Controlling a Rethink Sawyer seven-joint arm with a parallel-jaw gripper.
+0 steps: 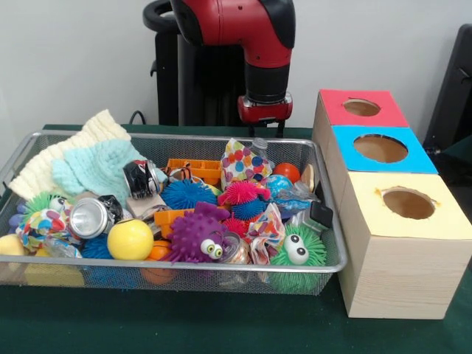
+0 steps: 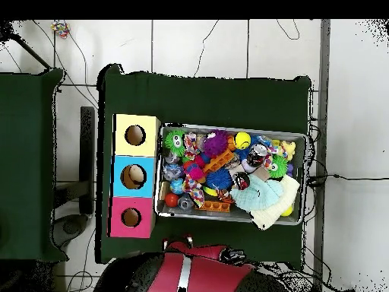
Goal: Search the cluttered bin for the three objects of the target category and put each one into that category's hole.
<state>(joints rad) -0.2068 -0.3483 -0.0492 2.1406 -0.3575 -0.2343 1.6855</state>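
At table left in the front view, we find the bin (image 1: pixel 15 166) packed to the rim: knit cloths (image 1: pixel 88 162) at its far-left corner, then a crushed can (image 1: pixel 90 217), a yellow ball (image 1: pixel 130 239), a purple spiky toy (image 1: pixel 195 236) and a green one (image 1: pixel 297 251). We judge the spiky toys light, soft and springy, best pinched across the body; the ball smooth and liable to roll; the can stiff but slippery; the cloths limp. Behind the bin's right end, the gripper (image 1: pixel 265 125) hangs low beyond the far rim, close to the table; whether it is released or clenched we cannot tell. Right of the bin stand the boxes (image 1: pixel 398 243), holes unobstructed.
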